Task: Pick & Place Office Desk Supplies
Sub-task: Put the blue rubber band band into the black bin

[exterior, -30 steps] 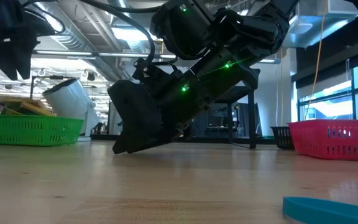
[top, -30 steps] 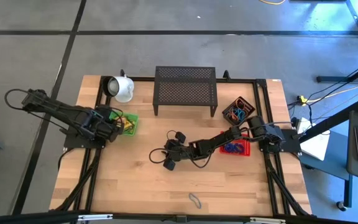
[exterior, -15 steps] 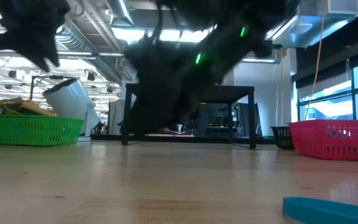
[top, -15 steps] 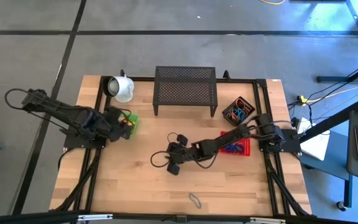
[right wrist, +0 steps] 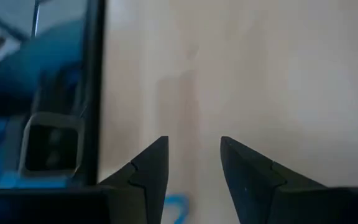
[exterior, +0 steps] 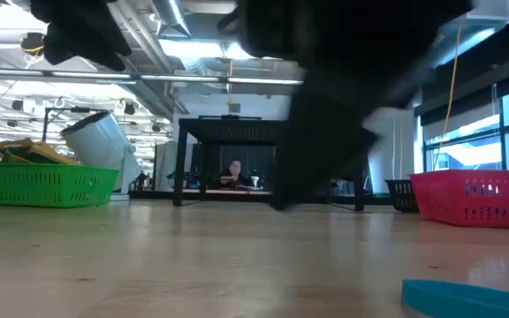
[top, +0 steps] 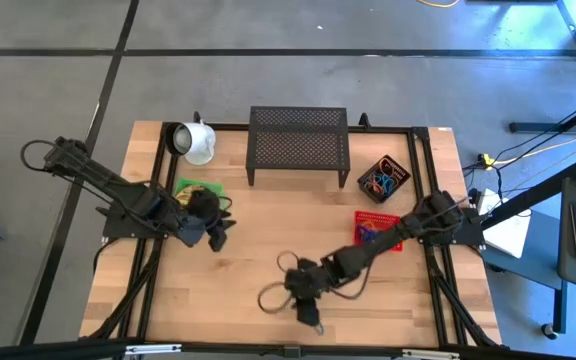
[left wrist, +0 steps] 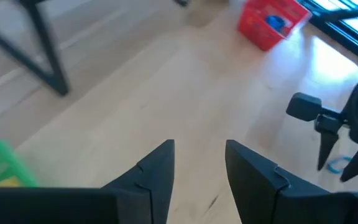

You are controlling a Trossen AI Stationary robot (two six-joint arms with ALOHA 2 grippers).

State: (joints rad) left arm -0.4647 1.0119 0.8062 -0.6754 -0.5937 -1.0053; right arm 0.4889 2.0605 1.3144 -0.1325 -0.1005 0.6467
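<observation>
Light wooden bench (top: 258, 290) with a black metal frame is standing on a grey concrete floor (top: 268, 80) crossed by dark lines. White lamp-like device (top: 196, 141) is standing on its base near the bench's far left corner. Large black perforated metal rack (top: 298, 140) is standing at the far edge, just beside the lamp-like device. In the low view a person (exterior: 233, 172) is sitting far off in the room beyond the rack's legs. Cables are trailing across the floor right of the bench.
</observation>
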